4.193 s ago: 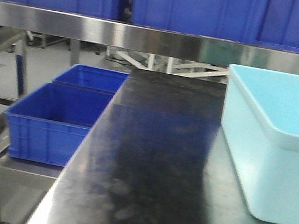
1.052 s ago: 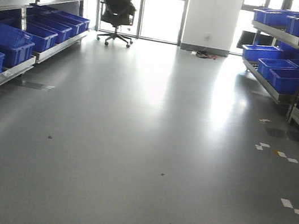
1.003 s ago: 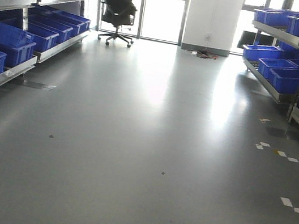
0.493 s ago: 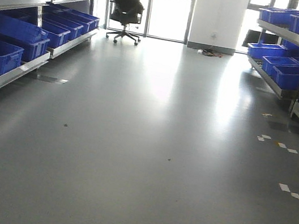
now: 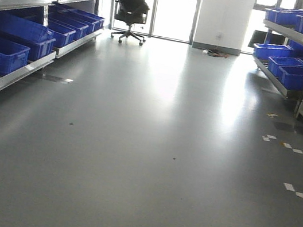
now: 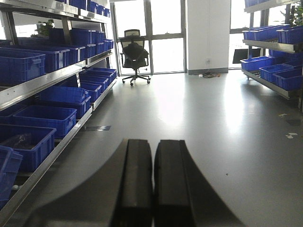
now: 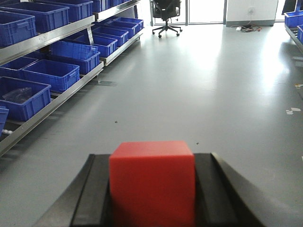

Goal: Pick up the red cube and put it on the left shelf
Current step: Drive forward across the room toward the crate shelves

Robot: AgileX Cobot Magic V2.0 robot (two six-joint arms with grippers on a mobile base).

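My right gripper [image 7: 152, 156] is shut on the red cube [image 7: 152, 182], which sits between its two black fingers and points down the aisle. My left gripper [image 6: 153, 144] is shut and empty, its fingers pressed together. The left shelf [image 5: 6, 74] is a stainless-steel rack with dark-blue crates along the left side of the aisle; it also shows in the left wrist view [image 6: 47, 78] and the right wrist view [image 7: 52, 101]. Neither gripper shows in the front view.
A second steel rack with blue crates [image 5: 298, 68] runs along the right. A black office chair [image 5: 131, 8] stands at the far end before the windows. White tape marks [image 5: 293, 189] lie on the grey floor [image 5: 151, 148].
Four seconds ago I faced a dark tabletop with a pale-blue tub; I now face down the aisle. Over the last second the view has turned slightly left and the left rack has drawn closer.
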